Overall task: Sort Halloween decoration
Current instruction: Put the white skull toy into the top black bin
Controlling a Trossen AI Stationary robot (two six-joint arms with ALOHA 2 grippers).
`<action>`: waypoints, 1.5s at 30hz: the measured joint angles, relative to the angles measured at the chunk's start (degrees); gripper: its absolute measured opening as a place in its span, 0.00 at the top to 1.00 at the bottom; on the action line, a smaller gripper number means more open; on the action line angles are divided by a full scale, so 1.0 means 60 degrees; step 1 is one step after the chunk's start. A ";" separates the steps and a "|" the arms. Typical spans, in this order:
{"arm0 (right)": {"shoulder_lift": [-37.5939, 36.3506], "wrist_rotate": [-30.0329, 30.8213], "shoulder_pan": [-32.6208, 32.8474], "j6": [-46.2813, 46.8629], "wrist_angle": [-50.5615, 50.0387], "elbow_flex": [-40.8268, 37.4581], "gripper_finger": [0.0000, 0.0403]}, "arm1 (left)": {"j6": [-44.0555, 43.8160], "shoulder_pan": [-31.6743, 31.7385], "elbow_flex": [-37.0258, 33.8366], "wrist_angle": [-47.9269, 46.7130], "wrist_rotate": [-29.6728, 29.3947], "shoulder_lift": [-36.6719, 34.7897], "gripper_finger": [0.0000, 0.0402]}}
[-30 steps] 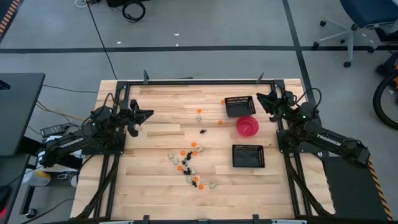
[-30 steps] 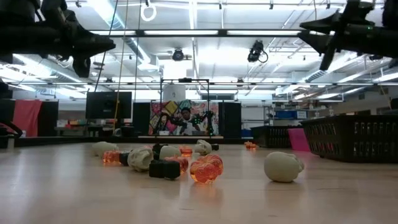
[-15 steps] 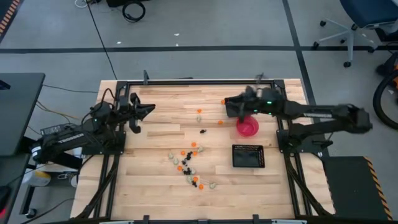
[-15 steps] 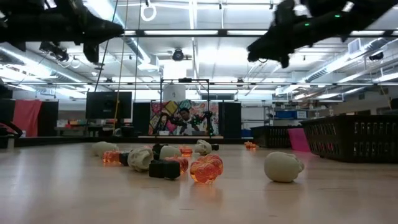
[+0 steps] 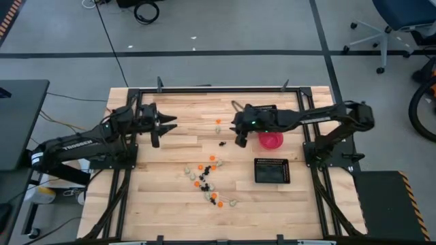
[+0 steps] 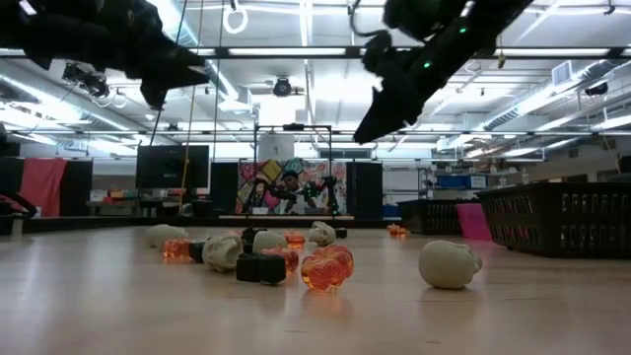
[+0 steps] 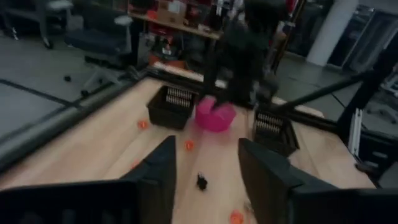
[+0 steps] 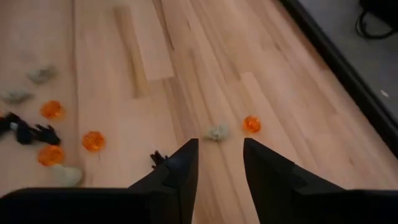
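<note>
my right gripper hangs above the table with nothing in it, its jaws a narrow gap apart and empty. just ahead of its tips lie a pale cream trinket and an orange trinket, side by side and close together, with a small black trinket tucked almost under one finger. these three are the nearest of the halloween decoration; the main cluster lies well apart from the tool, farther toward the table's front edge. the cream piece looks lumpy with no clear long axis, so i judge the approach angle matters little. the pink bowl sits just behind my wrist and the mesh trays flank it.

my left gripper hovers on the other side with its fingers a narrow gap apart and empty, farther from these pieces. so the right arm is nearer, and i judge a short reach forward and down onto the cream trinket is the move
</note>
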 joint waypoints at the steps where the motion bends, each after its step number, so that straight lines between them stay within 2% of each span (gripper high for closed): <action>1: 0.0260 0.0024 0.0015 -0.0029 -0.0063 0.0154 0.65 | 0.0076 0.0000 0.0122 0.0009 -0.0188 0.0056 0.58; 6: 0.1724 0.0030 0.0015 -0.0057 -0.0249 0.0993 0.55 | 0.0793 0.0075 0.0741 -0.0009 -0.0684 0.0514 0.51; 11: 0.3032 0.0352 0.0018 0.0175 -0.0176 0.1781 0.43 | 0.1381 0.0362 0.1256 -0.0005 -0.0682 0.1015 0.51; 15: 0.3722 0.0702 -0.0125 0.0444 -0.0225 0.2059 0.38 | 0.1774 0.0668 0.1370 0.0112 -0.0685 0.1397 0.52; 27: 0.4865 0.0334 -0.0618 0.0435 0.0661 0.2374 0.41 | 0.2014 0.1247 0.1370 0.0994 -0.0686 0.2012 0.52; 34: 0.4870 -0.0216 -0.0851 0.0549 0.0734 0.2367 0.43 | 0.2249 0.1235 0.1370 0.1309 -0.0685 0.2037 0.52; 45: 0.4870 -0.0475 -0.0912 0.0118 0.0796 0.2367 0.50 | 0.2451 0.1235 0.1370 0.2243 -0.0683 0.2033 0.52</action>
